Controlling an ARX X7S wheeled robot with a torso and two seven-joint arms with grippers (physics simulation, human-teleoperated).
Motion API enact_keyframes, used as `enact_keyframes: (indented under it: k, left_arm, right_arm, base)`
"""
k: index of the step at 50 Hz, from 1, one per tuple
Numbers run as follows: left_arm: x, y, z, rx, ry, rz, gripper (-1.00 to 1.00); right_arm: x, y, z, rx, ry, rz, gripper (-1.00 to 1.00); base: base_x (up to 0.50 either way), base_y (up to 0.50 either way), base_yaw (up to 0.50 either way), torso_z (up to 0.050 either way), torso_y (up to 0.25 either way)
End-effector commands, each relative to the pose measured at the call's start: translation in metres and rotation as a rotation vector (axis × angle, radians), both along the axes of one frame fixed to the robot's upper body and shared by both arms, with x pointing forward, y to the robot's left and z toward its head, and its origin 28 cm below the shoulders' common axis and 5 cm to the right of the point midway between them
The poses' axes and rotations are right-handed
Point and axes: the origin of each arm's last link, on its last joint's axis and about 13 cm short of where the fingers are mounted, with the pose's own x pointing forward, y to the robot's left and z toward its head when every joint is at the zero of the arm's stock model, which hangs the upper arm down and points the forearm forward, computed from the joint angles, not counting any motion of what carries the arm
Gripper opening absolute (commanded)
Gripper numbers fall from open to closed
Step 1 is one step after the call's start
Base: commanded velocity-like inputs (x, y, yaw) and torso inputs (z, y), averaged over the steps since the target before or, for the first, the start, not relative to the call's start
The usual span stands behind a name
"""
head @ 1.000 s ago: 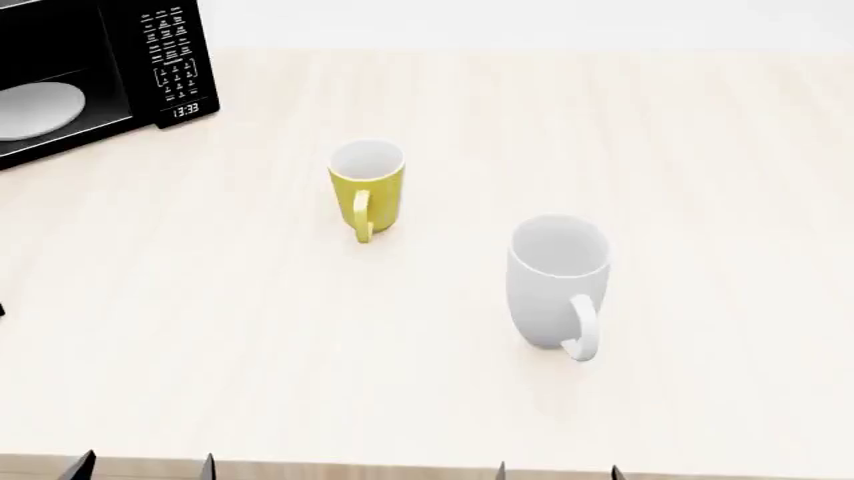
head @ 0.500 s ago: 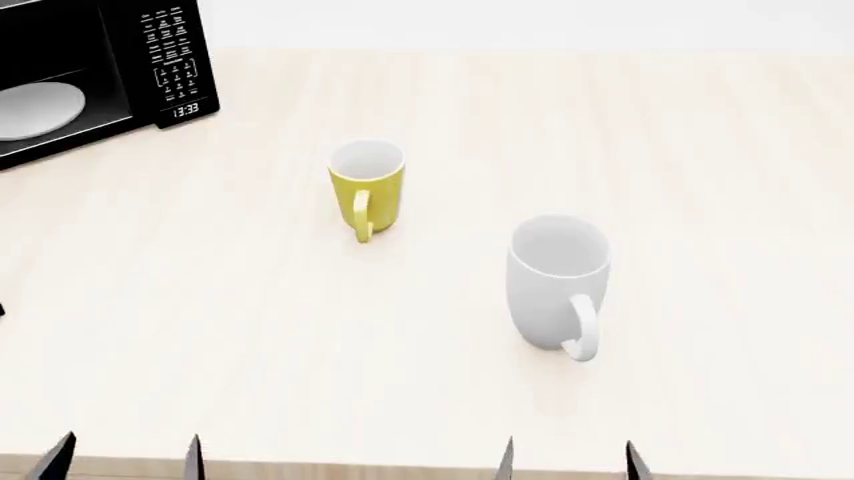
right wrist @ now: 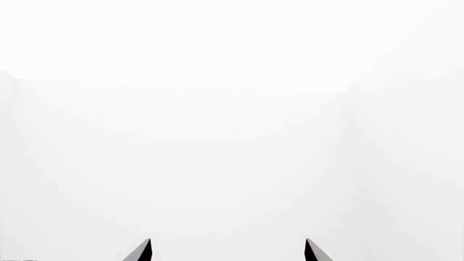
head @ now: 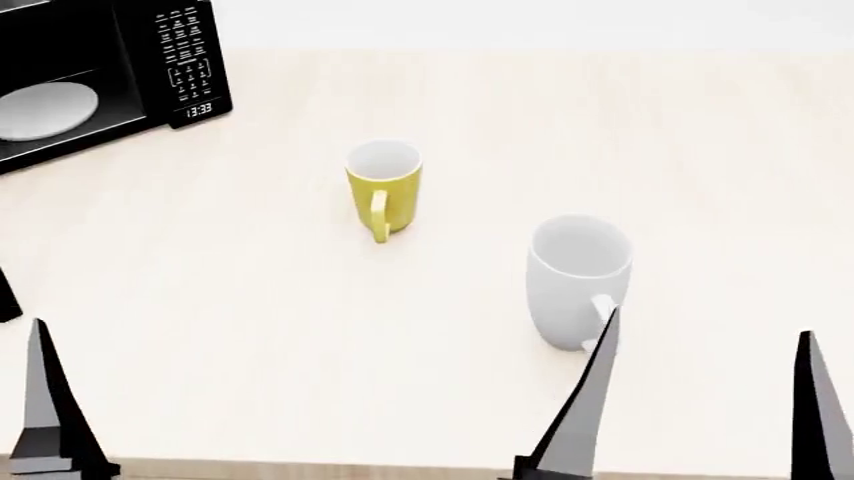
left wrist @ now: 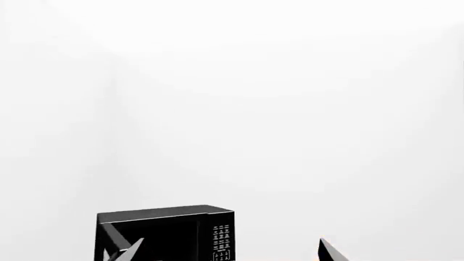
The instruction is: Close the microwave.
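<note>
The black microwave stands at the table's far left corner. Its cavity shows open, with the white turntable plate inside and the keypad and clock on its right side. The door itself is not clearly in view. In the left wrist view the microwave is far ahead. My left gripper is open and empty; the head view shows only one of its fingers, at the near left edge. My right gripper is open and empty at the near right, also in its wrist view as the right gripper.
A yellow mug stands upright mid-table. A larger white mug stands just beyond my right gripper's inner finger. A small dark edge pokes in at the left border. The pale wooden table ends at the near edge.
Both grippers have risen much further into the head view, their fingers wide apart. The view has shifted slightly, so the microwave and mugs sit a little further right.
</note>
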Motion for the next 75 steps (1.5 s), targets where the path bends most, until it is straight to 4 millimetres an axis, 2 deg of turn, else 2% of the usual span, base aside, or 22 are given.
enact_keyframes:
  k: [1,52,56,58,65,75]
  left_arm:
    - [-0.006,0.001,0.011,0.007,-0.066,0.009,1.00]
    - [-0.003,0.002,0.005,0.015,-0.058,0.017,1.00]
    - [-0.003,0.002,0.004,0.015,-0.055,0.018,1.00]
    - [-0.003,0.002,0.003,0.017,-0.053,0.017,1.00]
    - [-0.003,0.001,0.003,0.020,-0.048,0.011,1.00]
    - [-0.003,0.001,0.002,0.021,-0.049,0.008,1.00]
  right_arm:
    - [-0.007,0.002,0.009,-0.021,-0.084,-0.008,1.00]
    - [-0.008,0.006,0.004,-0.085,-0.075,-0.012,1.00]
    - [-0.005,0.005,0.003,-0.088,-0.033,-0.032,1.00]
    - [-0.004,0.005,0.002,-0.051,-0.013,-0.025,1.00]
    - [-0.005,0.011,0.006,-0.095,0.017,0.033,1.00]
    - [-0.010,0.013,0.010,-0.142,-0.048,0.032,1.00]
  base:
    - [0.00,0.50,0.00,0.000,0.000]
    - [0.00,0.50,0.00,0.000,0.000]
    - [0.00,0.50,0.00,0.000,0.000]
    - [0.00,0.03,0.00,0.000,0.000]
    - [0.00,0.00,0.00,0.000,0.000]
    - [0.42,0.00,0.00,0.000,0.000]
